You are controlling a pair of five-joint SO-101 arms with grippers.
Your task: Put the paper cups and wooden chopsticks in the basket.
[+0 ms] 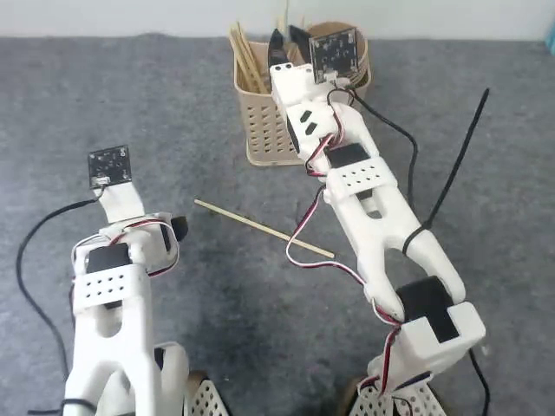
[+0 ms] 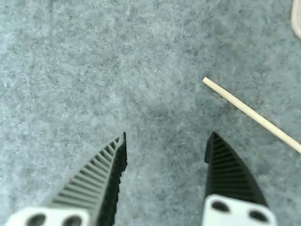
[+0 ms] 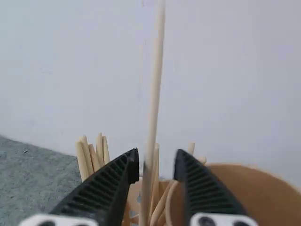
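Note:
A beige slotted basket stands at the far middle of the grey carpet, with several wooden chopsticks upright in it and a brown paper cup beside them. My right gripper hovers over the basket, open. In the right wrist view an upright chopstick stands between its fingers, against one and clear of the other, with the cup below. One loose chopstick lies on the carpet between the arms. My left gripper is open just above the carpet, a little short of that chopstick's near end.
Grey carpet covers the whole table, with a pale wall behind the basket. Red and black cables from the right arm hang close to the loose chopstick's right end. Both arm bases stand at the front edge.

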